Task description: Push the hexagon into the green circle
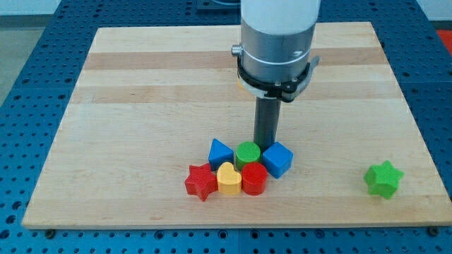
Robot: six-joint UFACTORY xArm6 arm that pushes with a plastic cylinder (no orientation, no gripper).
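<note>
A green circle block (pixel 248 152) sits in a tight cluster near the view's bottom centre. A red block (pixel 254 178), rounded and shaped like a cylinder, touches the green circle's lower edge. My tip (pixel 265 145) is on the board just above and right of the green circle, in the gap between it and a blue cube-like block (pixel 277 159). The tip seems to touch both, but I cannot tell for sure.
An angular blue block (pixel 220 152) sits left of the green circle. A yellow heart (pixel 227 178) and a red star (pixel 200 181) lie left of the red block. A green star (pixel 383 178) sits alone at the bottom right. The wooden board (pixel 141 106) ends close below the cluster.
</note>
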